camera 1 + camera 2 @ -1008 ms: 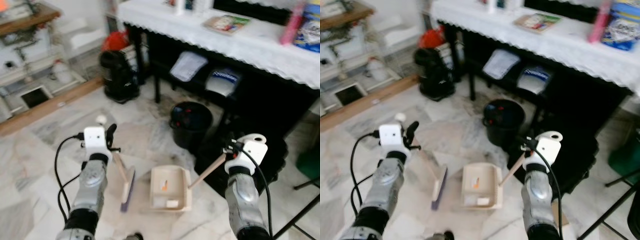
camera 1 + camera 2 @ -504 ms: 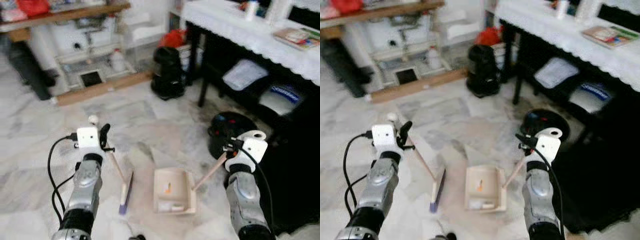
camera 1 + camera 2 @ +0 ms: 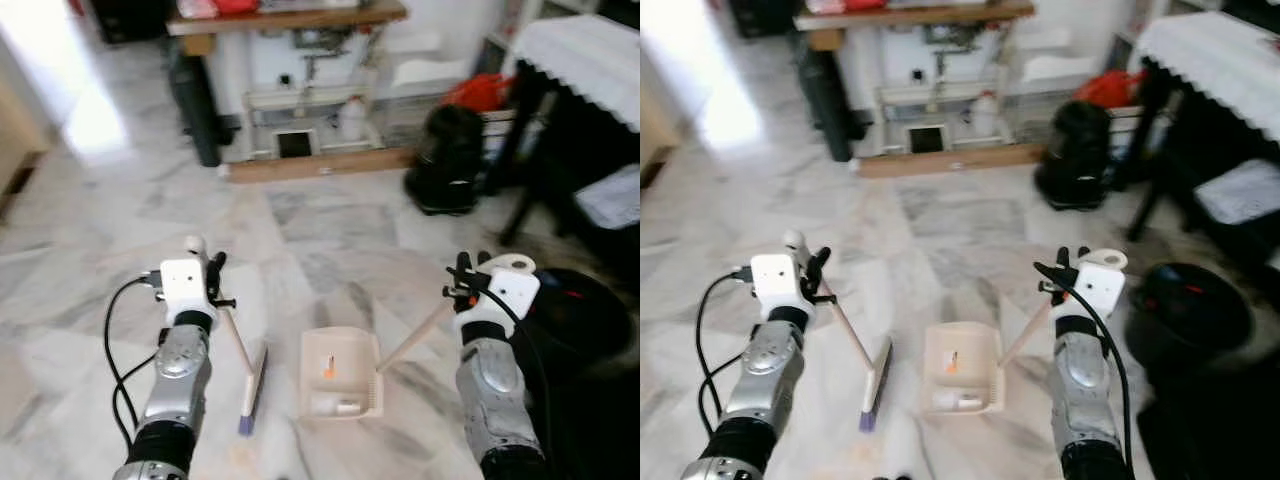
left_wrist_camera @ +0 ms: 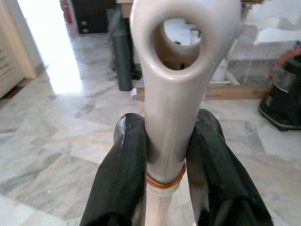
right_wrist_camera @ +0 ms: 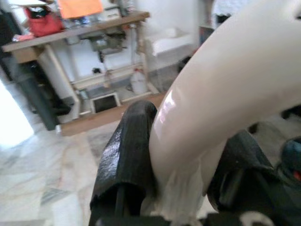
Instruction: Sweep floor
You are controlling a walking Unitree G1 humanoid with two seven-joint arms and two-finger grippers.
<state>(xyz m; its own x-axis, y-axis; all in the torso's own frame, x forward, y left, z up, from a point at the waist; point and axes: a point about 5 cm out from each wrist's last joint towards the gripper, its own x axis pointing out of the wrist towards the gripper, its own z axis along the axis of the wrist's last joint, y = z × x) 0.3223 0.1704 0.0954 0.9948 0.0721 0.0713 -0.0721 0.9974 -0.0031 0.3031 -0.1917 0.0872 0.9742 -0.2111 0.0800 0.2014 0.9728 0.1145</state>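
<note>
Swung leftward, the head camera's view has lost the white-clothed table and black bin from its centre, and open marble floor [image 3: 330, 230] with a wooden shelf [image 3: 290, 15] at the far wall is now faced.

Broom [image 3: 250, 385] and dustpan [image 3: 340, 375] are seen in the same places relative to the arms, so a turn of the body is judged, not a sweep. The broom handle is clamped between the closed fingers of the left gripper [image 4: 164, 160], its head resting on the floor just beside the dustpan. The dustpan handle is held shut in the right gripper [image 5: 183, 165]; scraps lie in the pan. Fresh floor is judged ready for sweeping.
</note>
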